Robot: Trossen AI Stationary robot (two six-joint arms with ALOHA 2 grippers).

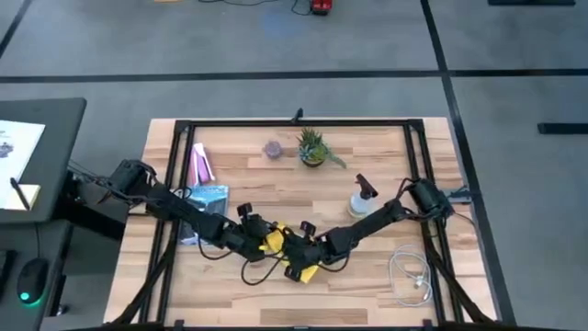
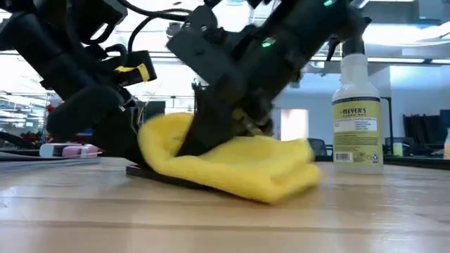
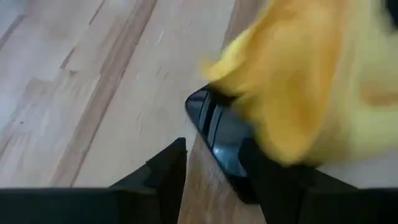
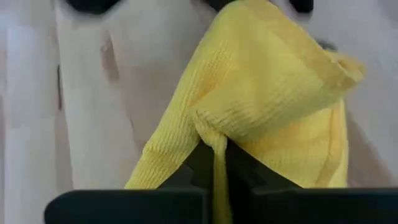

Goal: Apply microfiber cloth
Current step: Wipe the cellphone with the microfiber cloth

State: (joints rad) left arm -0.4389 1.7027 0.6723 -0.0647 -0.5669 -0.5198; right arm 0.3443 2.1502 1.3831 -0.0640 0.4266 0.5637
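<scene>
Near the high view's lower centre, both arms slant inward: the right gripper (image 4: 214, 163) pinches the bright yellow microfiber cloth (image 4: 267, 93) over the flat black smartphone (image 3: 225, 140), which the left gripper (image 3: 214, 163) straddles with parted fingers.

A robotics lab in an open-plan office.
A black-framed wooden table (image 1: 276, 179) is set on grey carpet (image 1: 184, 37); ceiling lights and desks are seen behind.

spray bottle (image 1: 360, 200) | potted plant (image 1: 312, 147) | white cable (image 1: 411, 274) | blue-and-white packet (image 1: 209, 199)
</scene>
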